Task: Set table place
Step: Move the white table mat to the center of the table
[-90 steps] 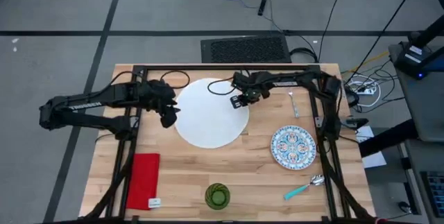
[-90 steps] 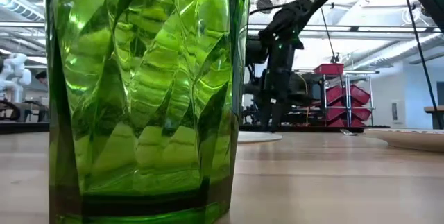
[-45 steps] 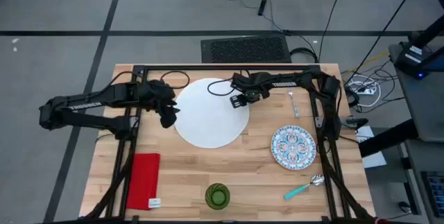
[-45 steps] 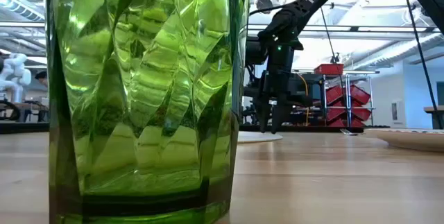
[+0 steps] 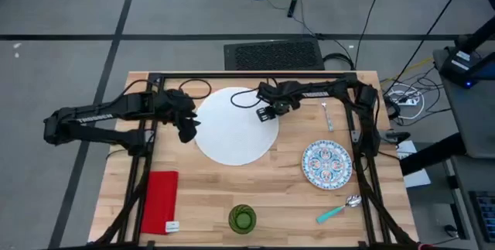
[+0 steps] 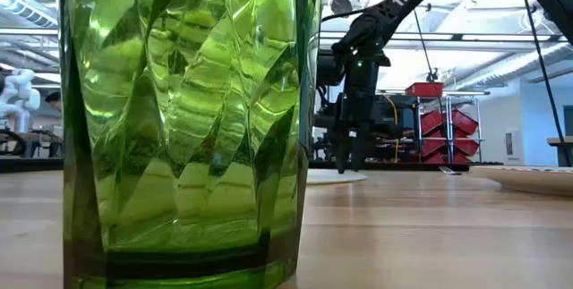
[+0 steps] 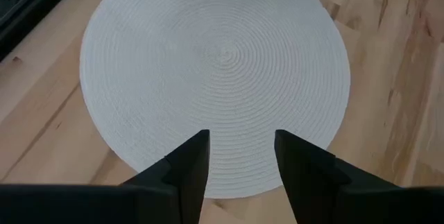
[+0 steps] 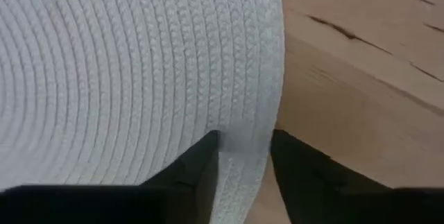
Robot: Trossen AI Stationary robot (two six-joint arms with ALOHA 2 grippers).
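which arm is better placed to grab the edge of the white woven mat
Right. The right gripper is down at the white woven mat, open fingers straddling its rim. The left gripper is open too, but hovers above the mat's opposite edge.

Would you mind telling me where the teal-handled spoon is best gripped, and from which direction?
Grip the teal-handled spoon at mid-handle, coming straight down, fingers across the handle. It lies flat and slanted on the table, bowl toward the right edge, nothing crowding it.
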